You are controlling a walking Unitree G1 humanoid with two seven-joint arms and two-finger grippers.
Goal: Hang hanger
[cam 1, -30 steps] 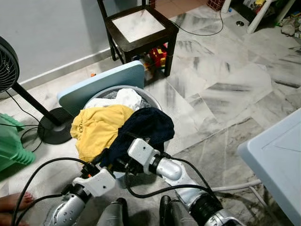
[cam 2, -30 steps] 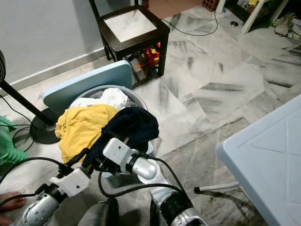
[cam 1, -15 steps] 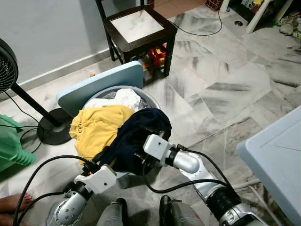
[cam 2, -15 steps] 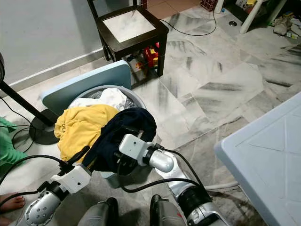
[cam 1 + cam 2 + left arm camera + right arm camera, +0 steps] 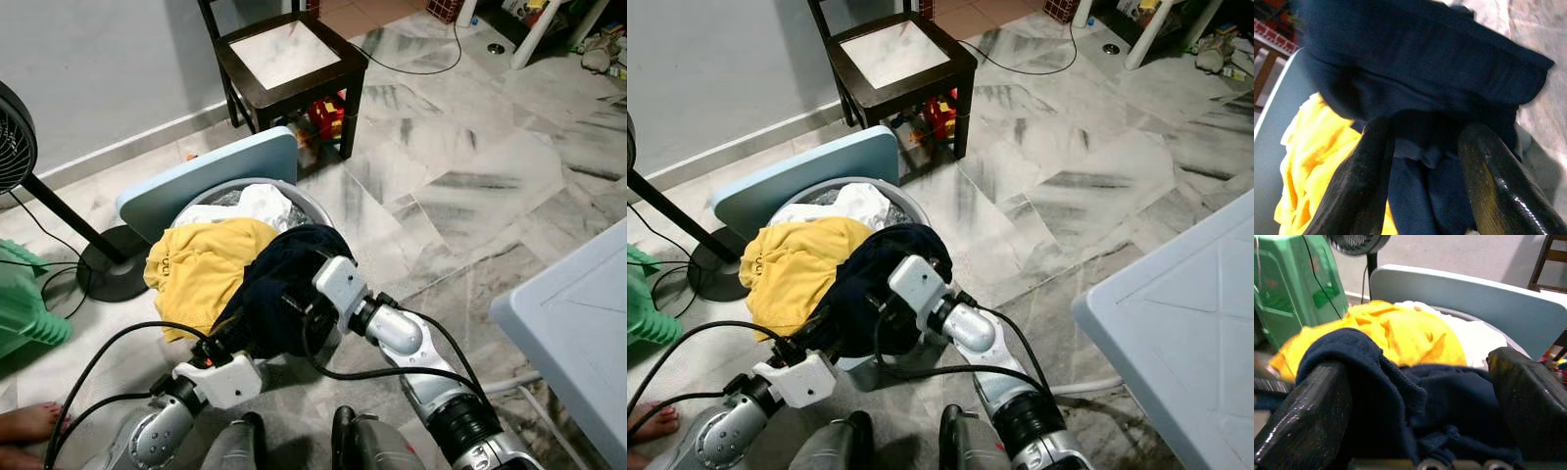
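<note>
- The grey laundry basket (image 5: 315, 209) sits by the dark chair (image 5: 289, 61), heaped with a yellow garment (image 5: 201, 266) and a navy garment (image 5: 294, 279).
- The right gripper (image 5: 1415, 406) has pushed further forward over the basket; its jaws stand apart around the navy garment.
- The left gripper (image 5: 1422, 161) has shifted sideways beneath that garment, jaws apart around its fold.
- No hanger can be made out; hanging looks some way off.

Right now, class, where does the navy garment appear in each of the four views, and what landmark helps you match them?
Left eye view: navy garment at lower centre, draped over the basket's near side.
Right eye view: lower centre-left.
Left wrist view: upper and middle frame.
Right wrist view: lower foreground.
Shared landmark: the yellow garment beside it.
</note>
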